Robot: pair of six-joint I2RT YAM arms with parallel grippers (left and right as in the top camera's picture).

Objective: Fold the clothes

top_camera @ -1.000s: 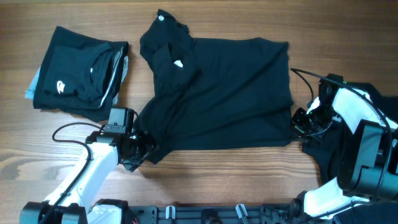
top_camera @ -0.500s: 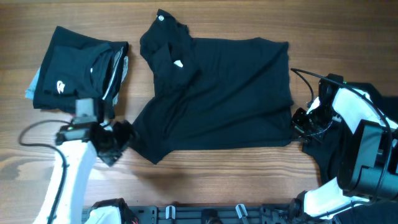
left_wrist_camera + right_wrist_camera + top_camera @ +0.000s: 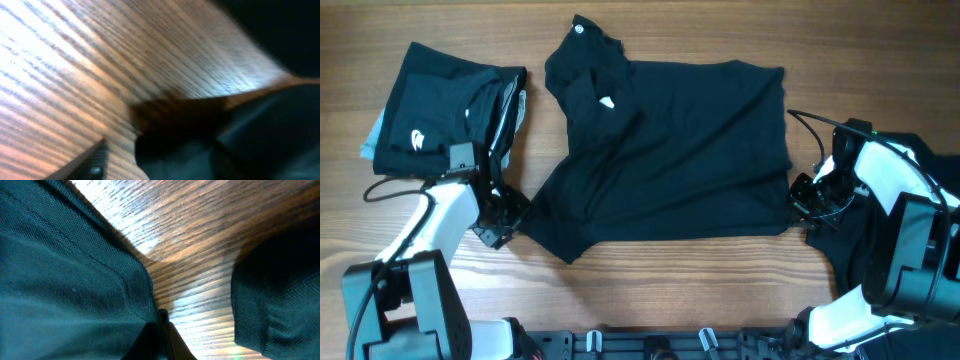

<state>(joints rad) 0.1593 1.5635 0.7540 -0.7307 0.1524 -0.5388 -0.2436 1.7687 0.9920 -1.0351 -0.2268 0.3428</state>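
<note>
The white logo [image 3: 417, 140] on the folded garments [image 3: 440, 115] beyond your left pincer [image 3: 505, 213] is too small to read, as is the white mark [image 3: 607, 102] on the spread black shirt [image 3: 670, 150]. That pincer sits at the shirt's near corner; its wrist view is too blurred to tell its opening. Your right pincer [image 3: 802, 198] is pinched on the shirt's opposite hem, with a dark cloth heap [image 3: 848, 255] partly hidden under its arm

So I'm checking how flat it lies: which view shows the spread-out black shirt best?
Overhead: the whole spread-out black shirt is in frame, collar to hem. The right wrist view shows only a close-up of one edge; the left wrist view shows mostly blurred tabletop and some dark cloth, probably its sleeve.
</note>
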